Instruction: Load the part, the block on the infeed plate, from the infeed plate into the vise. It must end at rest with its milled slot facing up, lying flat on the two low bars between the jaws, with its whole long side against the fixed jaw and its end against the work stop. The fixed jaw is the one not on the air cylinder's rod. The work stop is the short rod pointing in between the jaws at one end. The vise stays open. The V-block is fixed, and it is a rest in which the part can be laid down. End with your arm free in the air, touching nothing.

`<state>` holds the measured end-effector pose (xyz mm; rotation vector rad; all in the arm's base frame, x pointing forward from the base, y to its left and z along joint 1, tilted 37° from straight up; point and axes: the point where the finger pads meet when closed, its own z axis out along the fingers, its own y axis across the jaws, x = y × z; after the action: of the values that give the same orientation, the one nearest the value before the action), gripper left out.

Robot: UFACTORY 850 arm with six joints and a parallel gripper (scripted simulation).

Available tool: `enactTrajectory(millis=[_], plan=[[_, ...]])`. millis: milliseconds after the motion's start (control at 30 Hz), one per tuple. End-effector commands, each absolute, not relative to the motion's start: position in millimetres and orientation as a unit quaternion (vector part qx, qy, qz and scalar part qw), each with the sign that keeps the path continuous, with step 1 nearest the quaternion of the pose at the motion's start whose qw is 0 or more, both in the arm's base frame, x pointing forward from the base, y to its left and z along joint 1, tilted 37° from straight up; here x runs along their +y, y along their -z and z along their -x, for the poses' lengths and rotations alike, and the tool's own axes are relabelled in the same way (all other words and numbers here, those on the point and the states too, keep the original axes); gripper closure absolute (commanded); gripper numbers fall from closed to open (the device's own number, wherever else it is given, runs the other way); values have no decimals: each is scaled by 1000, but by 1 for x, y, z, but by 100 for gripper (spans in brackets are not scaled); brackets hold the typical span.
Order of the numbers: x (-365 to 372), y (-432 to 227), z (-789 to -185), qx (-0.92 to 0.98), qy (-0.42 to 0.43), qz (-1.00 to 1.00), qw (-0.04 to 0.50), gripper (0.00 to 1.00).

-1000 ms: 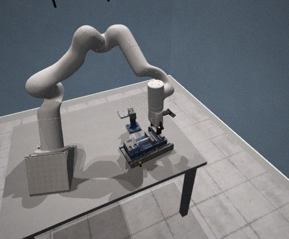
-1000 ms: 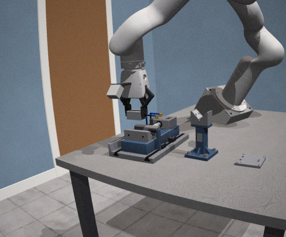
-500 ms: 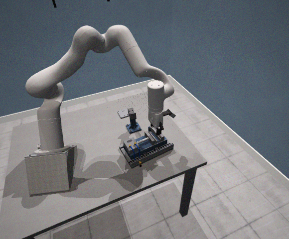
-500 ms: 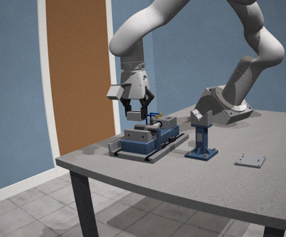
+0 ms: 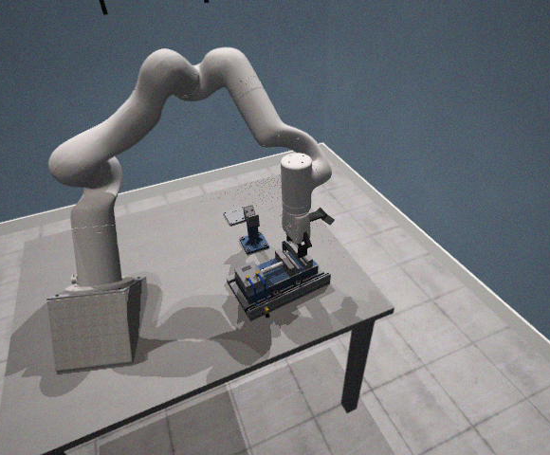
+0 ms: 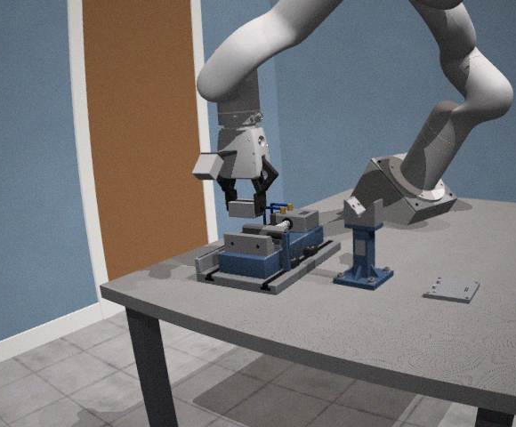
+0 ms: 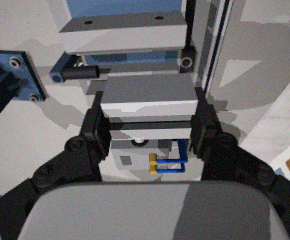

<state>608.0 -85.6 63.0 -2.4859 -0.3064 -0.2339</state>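
My gripper [image 6: 245, 198] is shut on the part [image 6: 242, 209], a grey block, and holds it level a short way above the open vise [image 6: 267, 250]. In the wrist view the part [image 7: 149, 102] spans between my two fingers, and a dark band runs along it. Below and ahead lie the fixed jaw [image 7: 122, 32] and the work stop [image 7: 82, 72], a short dark rod at the left end. The air cylinder [image 6: 294, 221] is at the opposite end of the vise from the fixed jaw. In the top view my gripper [image 5: 299, 246] hangs over the vise's far end [image 5: 278, 282].
The blue V-block [image 6: 364, 248] stands to the right of the vise, also visible in the top view [image 5: 253, 227]. The infeed plate [image 6: 451, 289] lies flat further right with nothing on it. Blue air lines [image 7: 170, 162] run by the cylinder.
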Motion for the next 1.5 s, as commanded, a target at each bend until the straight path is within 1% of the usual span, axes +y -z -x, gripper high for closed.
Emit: enactTrajectory(millis=[0, 1467], plan=[[-86, -64, -609, -116, 89, 940, 307, 100], [-73, -47, -611, -116, 89, 940, 307, 100]])
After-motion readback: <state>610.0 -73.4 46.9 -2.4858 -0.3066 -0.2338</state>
